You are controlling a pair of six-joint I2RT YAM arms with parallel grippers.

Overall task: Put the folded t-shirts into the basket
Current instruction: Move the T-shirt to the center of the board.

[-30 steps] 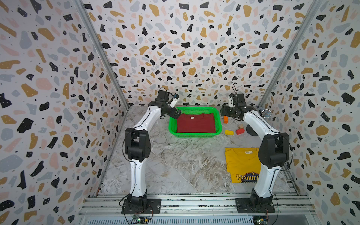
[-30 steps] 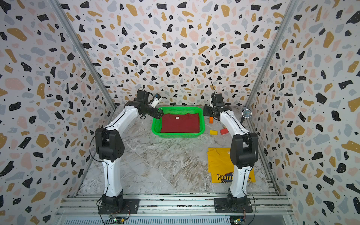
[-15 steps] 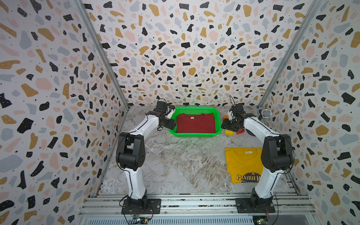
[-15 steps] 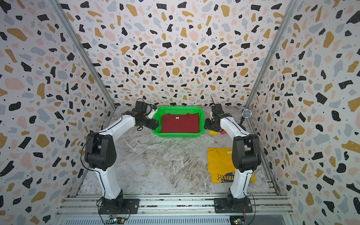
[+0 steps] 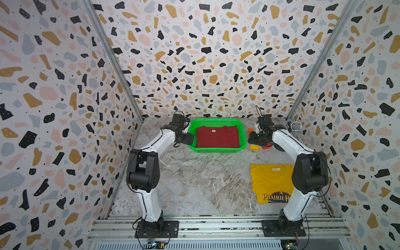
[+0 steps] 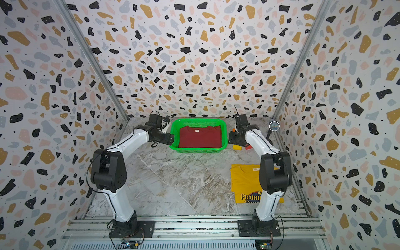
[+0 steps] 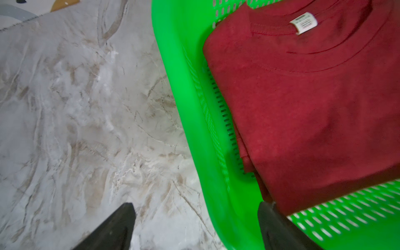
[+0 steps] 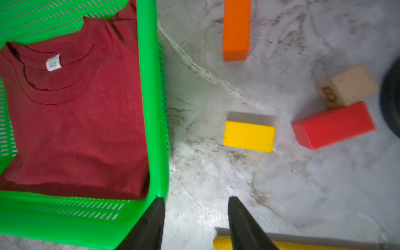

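**Task partly done.** The red shirt (image 5: 217, 137) lies flat in the basket (image 5: 216, 149) at the table's (image 5: 194, 184) 12 o'clock. The yellow shirt (image 5: 270, 184) lies on the table at 4 o'clock, not yet packed. The left gripper (image 7: 195, 207) has its jaws wide apart astride the basket's 9 o'clock wall. The right gripper (image 8: 195, 199) is at its 3 o'clock, jaws apart and empty.

Layout around basket (image 5: 216, 149), far end of table (image 5: 194, 184).
Plain shirt (image 5: 217, 137) lies in it. Blocks (image 5: 254, 147) just right of it. Printed shirt (image 5: 270, 184) on table, nearer and right, well apart. Left gripper (image 7: 195, 204) straddles its left wall; right gripper (image 8: 196, 198) just outside its right wall.
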